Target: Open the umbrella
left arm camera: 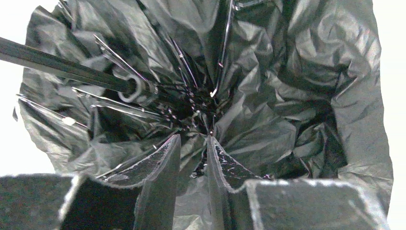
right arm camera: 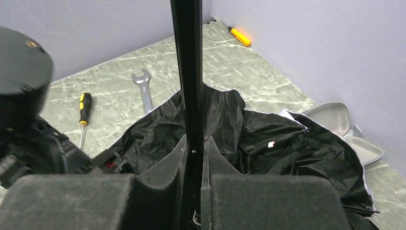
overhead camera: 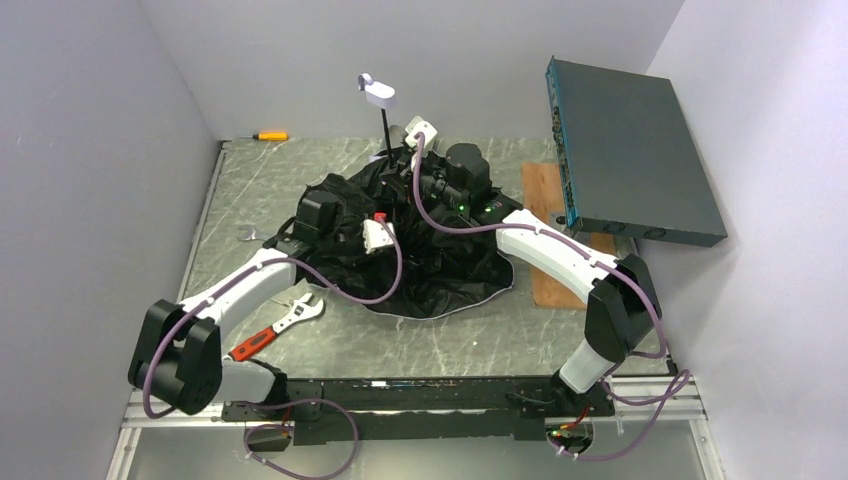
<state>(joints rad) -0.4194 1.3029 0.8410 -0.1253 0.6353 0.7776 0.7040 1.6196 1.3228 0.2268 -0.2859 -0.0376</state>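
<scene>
- Umbrella (overhead camera: 440, 280) lies mid-table (overhead camera: 450, 345), canopy (left arm camera: 287, 96) down. Thin black shaft (right arm camera: 189, 72) stands up out of it, w/ pale handle (overhead camera: 378, 92) at the top.
- Right gripper (right arm camera: 194, 153) is pressed tight onto the shaft low down, just above the fabric — it props the shaft upright.
- Left gripper (left arm camera: 194, 153) hangs over the canopy's inside near the hub. Jaws are part-spread w/ a narrow gap, and no fold is clearly caught btwn them.
- Done: the bundle is undone. The canopy is loose and spread partway over the table.
- Not done: ribs (left arm camera: 119, 108) are bunched at the hub and the fabric is slack & crumpled — not pushed out, not locked. Approx. halfway at best, by my read.
</scene>
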